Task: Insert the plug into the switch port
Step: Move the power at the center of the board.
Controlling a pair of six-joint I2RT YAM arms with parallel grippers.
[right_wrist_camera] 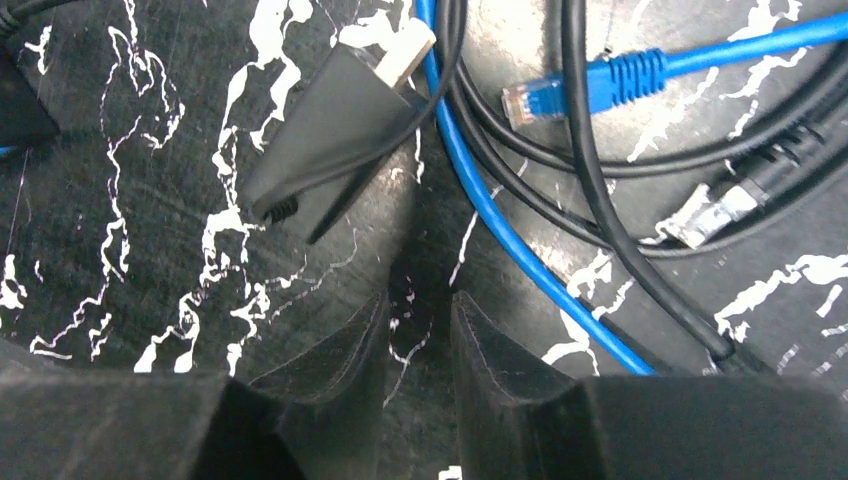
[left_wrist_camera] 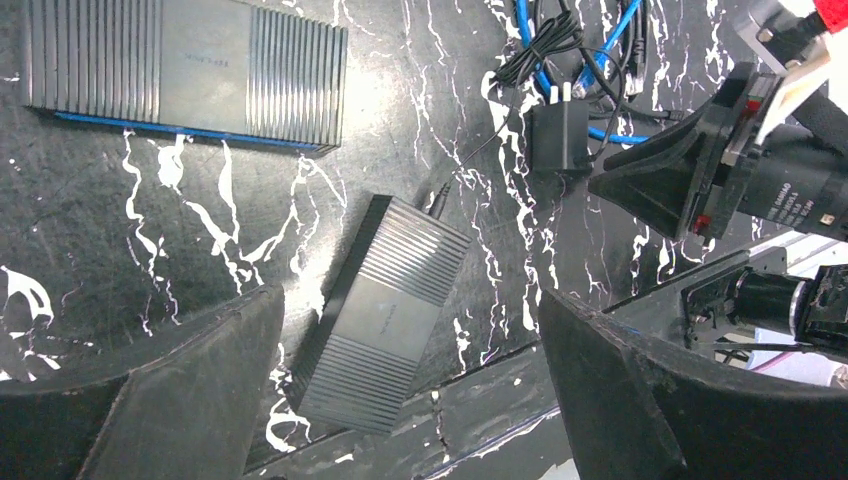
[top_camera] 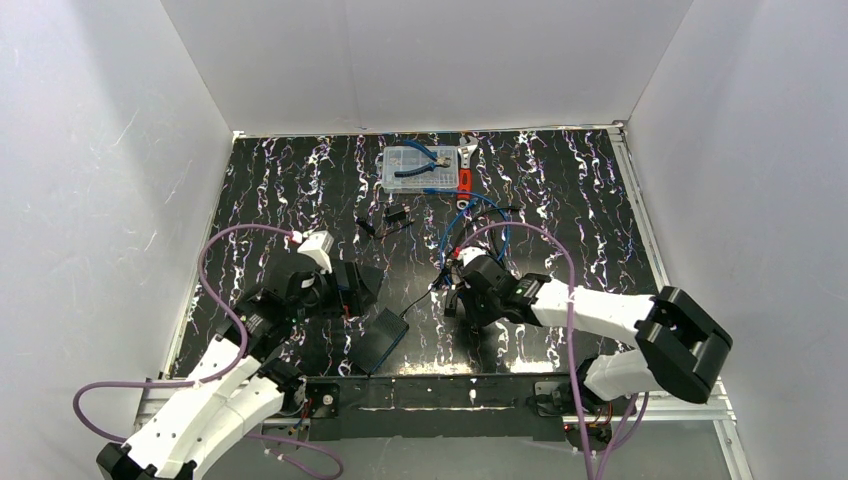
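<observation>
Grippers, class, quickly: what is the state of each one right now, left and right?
Left gripper: open, fingers wide apart, holding nothing.
Right gripper: nearly closed, only a narrow gap between the fingers, nothing held.

Small box (top_camera: 378, 341) between the arms, parts box (top_camera: 420, 167) far behind.
</observation>
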